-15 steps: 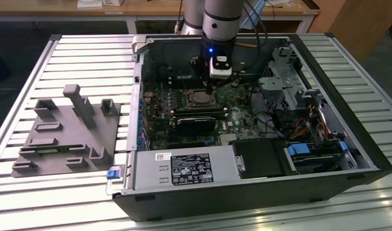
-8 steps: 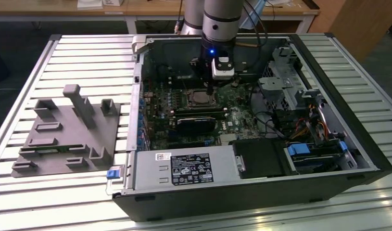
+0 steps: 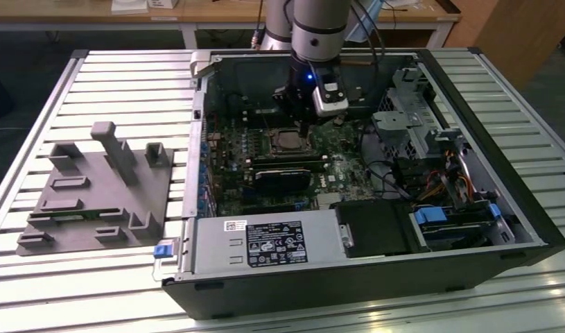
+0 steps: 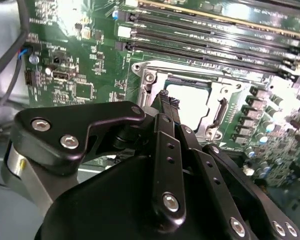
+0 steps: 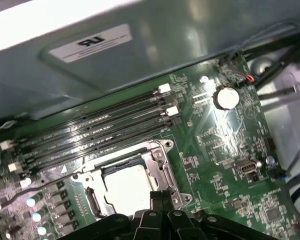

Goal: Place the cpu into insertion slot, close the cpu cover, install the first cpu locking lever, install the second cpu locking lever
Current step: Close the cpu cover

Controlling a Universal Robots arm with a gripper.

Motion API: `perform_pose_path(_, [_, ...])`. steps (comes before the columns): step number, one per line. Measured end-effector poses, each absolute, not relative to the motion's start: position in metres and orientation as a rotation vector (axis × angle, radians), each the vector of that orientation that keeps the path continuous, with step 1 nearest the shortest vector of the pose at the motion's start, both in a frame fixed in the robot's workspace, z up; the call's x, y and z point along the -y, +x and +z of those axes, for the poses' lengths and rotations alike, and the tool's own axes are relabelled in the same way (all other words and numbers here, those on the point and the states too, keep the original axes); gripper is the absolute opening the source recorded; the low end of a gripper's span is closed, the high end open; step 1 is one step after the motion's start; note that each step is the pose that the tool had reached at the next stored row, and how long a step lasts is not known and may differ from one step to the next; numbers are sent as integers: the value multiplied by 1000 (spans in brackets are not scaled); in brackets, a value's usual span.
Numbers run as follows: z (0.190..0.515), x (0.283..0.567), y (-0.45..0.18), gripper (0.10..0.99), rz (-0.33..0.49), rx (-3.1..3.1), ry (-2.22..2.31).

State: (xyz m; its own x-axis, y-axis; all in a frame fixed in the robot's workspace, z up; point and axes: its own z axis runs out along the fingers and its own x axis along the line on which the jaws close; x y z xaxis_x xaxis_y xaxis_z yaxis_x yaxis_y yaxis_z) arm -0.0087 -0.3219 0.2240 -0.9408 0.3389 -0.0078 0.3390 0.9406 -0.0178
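The cpu [image 4: 192,102] lies flat in the insertion slot [image 4: 146,76], its pale metal top showing in both wrist views [image 5: 126,186]. The cpu cover [image 5: 156,156] lies down around it as a silvery frame [image 4: 219,91]. My gripper [image 4: 165,97] is shut, fingers pressed together with nothing seen between them. Its tips [image 5: 160,196] hover at the socket's edge, right beside the cover. In the exterior view the gripper [image 3: 306,130] reaches down into the open computer case, just to the right of the cpu [image 3: 285,141]. How the locking levers stand is not clear.
Long black memory slots [image 5: 90,131] run beside the socket. A round coin battery [image 5: 226,97] sits on the green board. The case holds a power supply [image 3: 263,243], cables [image 3: 393,173] and a drive cage [image 3: 448,216]. A grey fixture [image 3: 97,198] lies on the slatted table, on the exterior view's left.
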Motion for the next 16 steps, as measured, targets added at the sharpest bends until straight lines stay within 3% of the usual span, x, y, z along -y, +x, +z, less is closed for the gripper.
perform_pose_path(16, [223, 322, -10, 106, 13, -3130, 213])
